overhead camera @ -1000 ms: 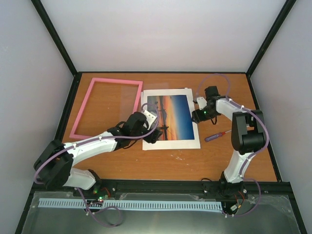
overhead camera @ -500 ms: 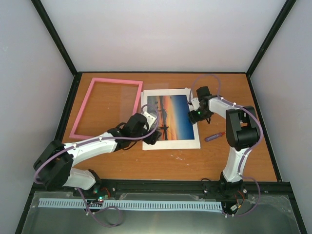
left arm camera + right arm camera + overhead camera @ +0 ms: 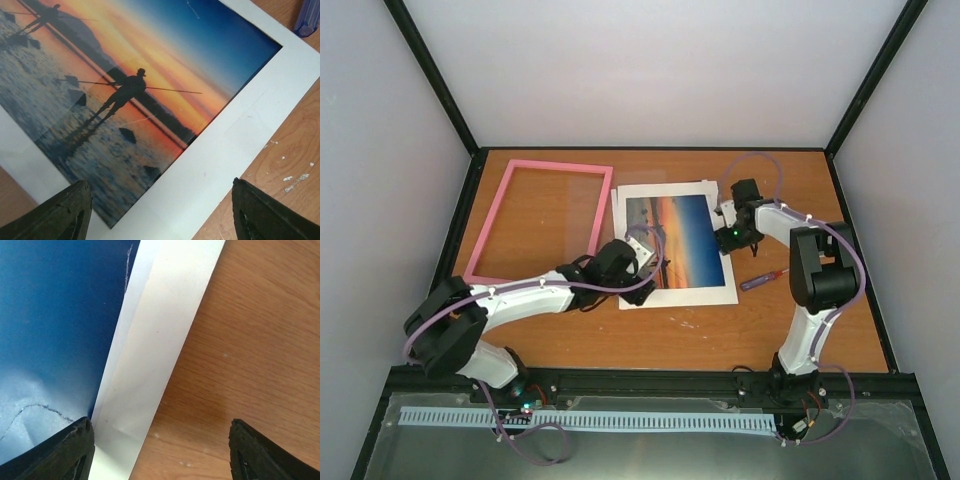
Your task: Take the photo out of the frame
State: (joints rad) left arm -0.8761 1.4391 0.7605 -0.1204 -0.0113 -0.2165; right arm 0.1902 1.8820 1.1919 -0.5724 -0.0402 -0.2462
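Observation:
The photo (image 3: 675, 235), an orange-and-blue sunset print, lies flat on a white sheet (image 3: 680, 295) in the middle of the table, outside the frame. The pink frame (image 3: 560, 164) lies flat to its left with only its clear pane inside. My left gripper (image 3: 645, 280) hovers open at the photo's near-left part; in the left wrist view its fingers (image 3: 70, 210) stand either side of the photo (image 3: 125, 85) corner and the white sheet (image 3: 240, 135). My right gripper (image 3: 725, 222) is open over the photo's right edge, where the blue print (image 3: 55, 315) meets the white sheet (image 3: 160, 325).
A small purple-handled screwdriver (image 3: 763, 279) lies on the wood right of the sheet, and its handle end shows in the left wrist view (image 3: 307, 20). Black enclosure posts and white walls bound the table on three sides.
My left arm has lowered a little at the photo's near edge. The photo and sheet have shifted slightly to the right. My right gripper swung in toward the photo's right edge and eased back.

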